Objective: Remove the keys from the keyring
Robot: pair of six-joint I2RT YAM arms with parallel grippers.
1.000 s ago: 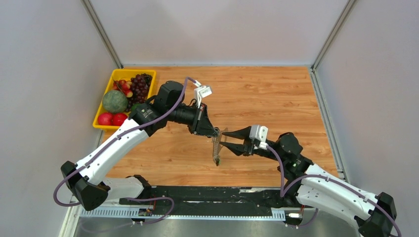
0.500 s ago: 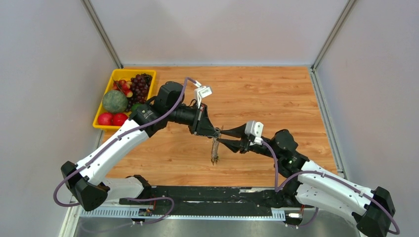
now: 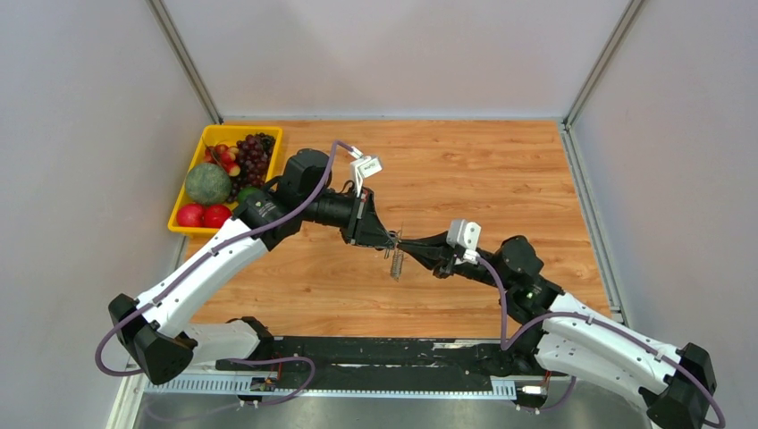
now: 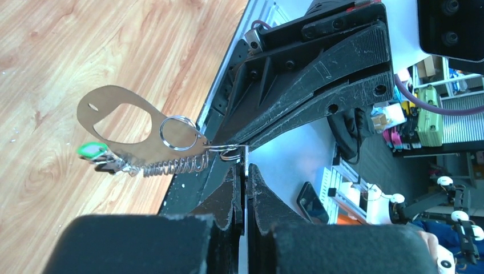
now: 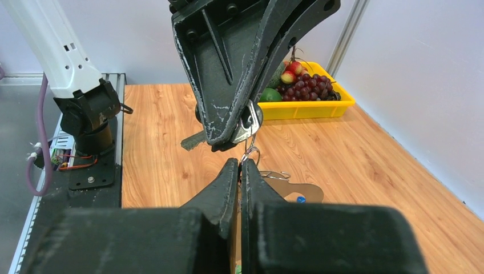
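The keyring (image 3: 397,260) hangs in the air between both grippers, over the middle of the wooden table. In the left wrist view it is a silver oval loop (image 4: 128,123) with a small split ring and a coil spring, and a green-headed key (image 4: 89,150) dangles at its end. My left gripper (image 4: 245,168) is shut on a thin metal part of it. From the other side my right gripper (image 5: 240,164) is shut on the small ring, tip to tip with the left fingers (image 5: 228,74). A blue key head (image 5: 300,199) shows beside the right fingers.
A yellow tray (image 3: 223,131) of fruit stands at the back left of the table (image 3: 501,179). The black base rail runs along the near edge. Grey walls close in both sides.
My right gripper has closed from half open onto the ring. The bundle, which hung straight down, still hangs below the two tips. The left arm has barely moved.
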